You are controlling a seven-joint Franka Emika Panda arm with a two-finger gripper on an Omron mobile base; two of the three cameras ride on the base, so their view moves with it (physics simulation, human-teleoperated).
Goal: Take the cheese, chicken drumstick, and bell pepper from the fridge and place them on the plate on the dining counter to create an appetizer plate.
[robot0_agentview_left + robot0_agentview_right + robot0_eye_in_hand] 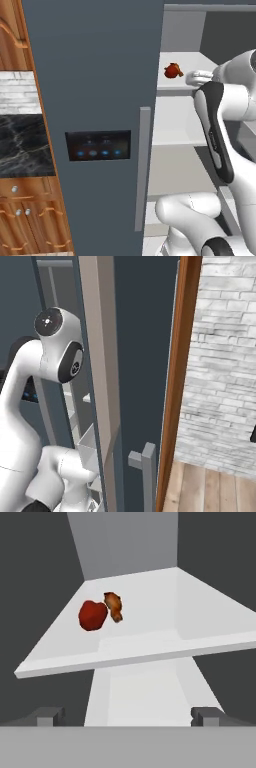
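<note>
While the fridge (95, 100) stands with its door swung aside and its white shelves exposed, the task appears to be at an early stage: the bell pepper (92, 615) and the chicken drumstick (114, 606) both lie on a white shelf (150, 627) inside the compartment, touching or nearly touching, the drumstick just behind the pepper. In the left base view the pepper (172, 71) sits on an upper shelf, with the end of the arm reaching in just beside it. The cheese, the plate and the dining counter cannot be located here, so no item can be judged as delivered; all three transfers seem to remain. The gripper (129, 714) is spread fully wide, its fingertips (207, 713) well apart and below the shelf edge, holding and touching nothing.
</note>
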